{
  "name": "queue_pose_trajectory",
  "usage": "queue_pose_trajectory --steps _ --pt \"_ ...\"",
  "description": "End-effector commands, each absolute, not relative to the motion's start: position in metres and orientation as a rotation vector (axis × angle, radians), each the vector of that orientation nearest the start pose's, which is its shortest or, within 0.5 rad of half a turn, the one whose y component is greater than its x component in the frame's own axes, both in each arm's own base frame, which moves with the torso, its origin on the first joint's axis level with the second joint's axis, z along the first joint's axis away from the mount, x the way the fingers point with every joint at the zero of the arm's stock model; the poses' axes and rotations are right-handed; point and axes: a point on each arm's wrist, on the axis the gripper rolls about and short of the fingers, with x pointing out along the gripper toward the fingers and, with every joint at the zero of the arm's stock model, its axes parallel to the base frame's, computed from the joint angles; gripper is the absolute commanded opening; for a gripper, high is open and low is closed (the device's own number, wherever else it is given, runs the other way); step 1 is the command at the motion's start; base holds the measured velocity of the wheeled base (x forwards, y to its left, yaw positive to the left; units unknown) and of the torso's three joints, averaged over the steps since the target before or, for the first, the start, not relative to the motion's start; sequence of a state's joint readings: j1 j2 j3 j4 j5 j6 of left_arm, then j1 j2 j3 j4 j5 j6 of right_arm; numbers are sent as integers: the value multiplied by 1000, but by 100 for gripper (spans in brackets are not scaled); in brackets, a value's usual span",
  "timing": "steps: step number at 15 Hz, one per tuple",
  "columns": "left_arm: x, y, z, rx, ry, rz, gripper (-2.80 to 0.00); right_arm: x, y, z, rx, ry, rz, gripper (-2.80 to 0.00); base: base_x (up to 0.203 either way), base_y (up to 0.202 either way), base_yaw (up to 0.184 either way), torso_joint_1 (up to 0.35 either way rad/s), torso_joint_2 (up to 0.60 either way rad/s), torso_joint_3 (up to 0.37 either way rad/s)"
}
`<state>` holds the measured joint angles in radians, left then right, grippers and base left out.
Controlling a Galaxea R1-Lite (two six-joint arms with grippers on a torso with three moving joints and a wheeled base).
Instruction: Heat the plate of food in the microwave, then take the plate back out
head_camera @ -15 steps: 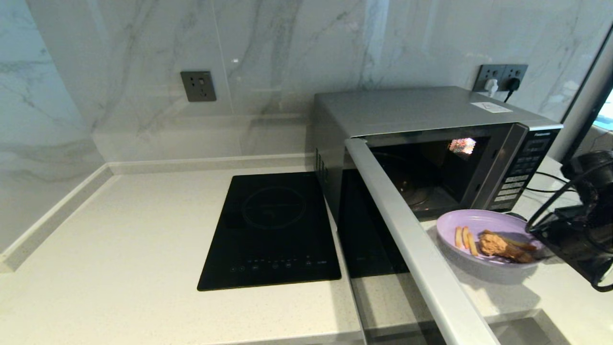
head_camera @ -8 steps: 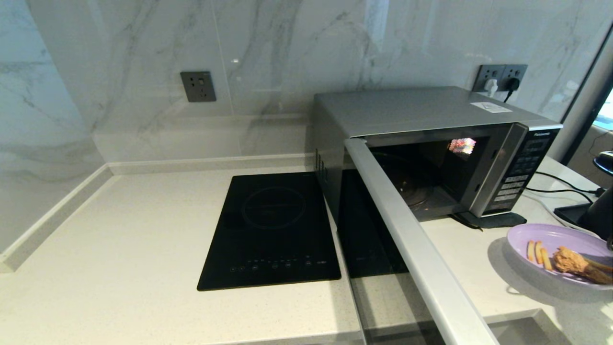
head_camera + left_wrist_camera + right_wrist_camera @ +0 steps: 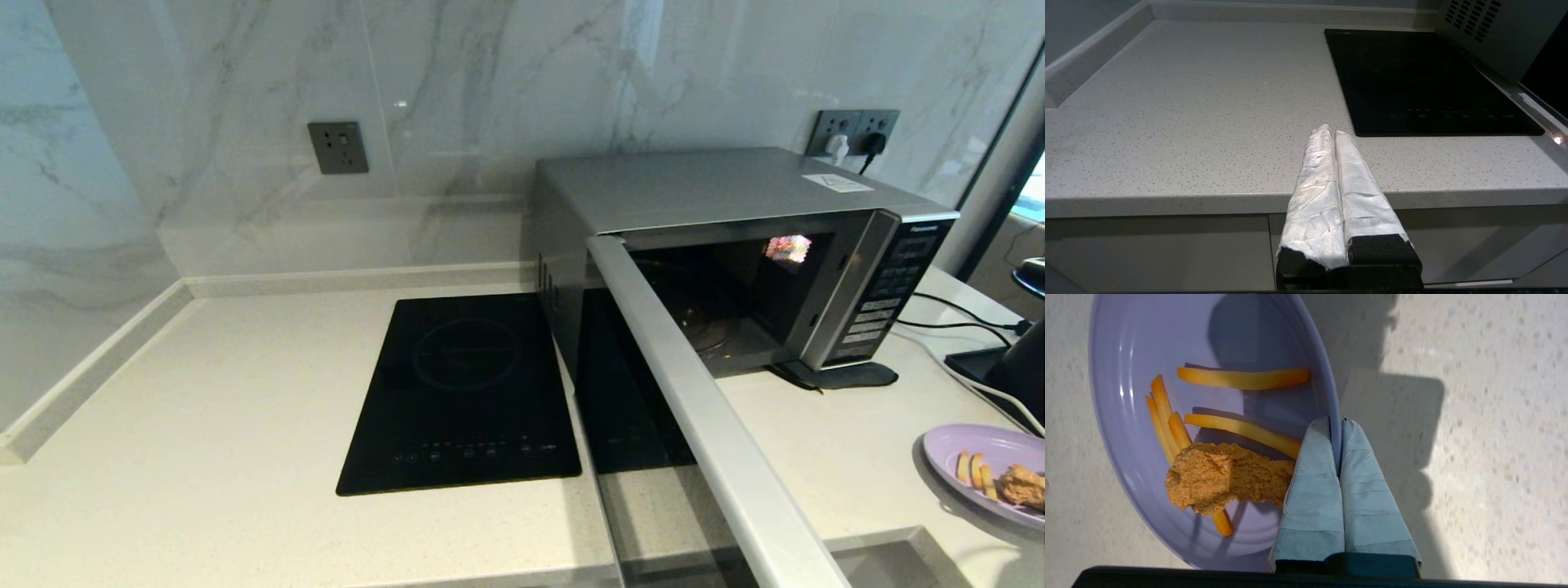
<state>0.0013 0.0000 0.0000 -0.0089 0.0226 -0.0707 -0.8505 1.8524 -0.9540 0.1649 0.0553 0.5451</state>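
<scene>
At the right edge of the counter (image 3: pixel 824 457), the plate of food (image 3: pixel 984 478) sits low over the surface, well clear of the microwave (image 3: pixel 735 245); whether it has touched down cannot be told. The right hand (image 3: pixel 1336 428) is clamped on the plate's rim, one finger inside and one outside, a pinch that keeps the shallow plate level so the fries and crumbed piece stay put. The microwave door (image 3: pixel 702 425) stands wide open, projecting toward the robot between the plate and the induction hob (image 3: pixel 465 392). Cables (image 3: pixel 963 367) trail near the plate. The left hand (image 3: pixel 1329 130), fingers pressed together and empty, is parked at the counter's front edge.
</scene>
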Motion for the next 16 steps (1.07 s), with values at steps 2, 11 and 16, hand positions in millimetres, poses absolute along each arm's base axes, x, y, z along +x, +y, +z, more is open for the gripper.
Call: queue_pose_trajectory --steps 2,11,16 --pt "-23 0 76 -72 -9 24 -280 199 -245 85 960 802 -1017 -280 0 0 0 0 0 0" --pt "-23 0 76 -72 -9 24 -280 191 -244 103 909 753 -1005 0 0 0 0 0 0 0" --pt "-23 0 76 -72 -9 24 -280 184 -236 122 896 700 -991 0 0 0 0 0 0 0"
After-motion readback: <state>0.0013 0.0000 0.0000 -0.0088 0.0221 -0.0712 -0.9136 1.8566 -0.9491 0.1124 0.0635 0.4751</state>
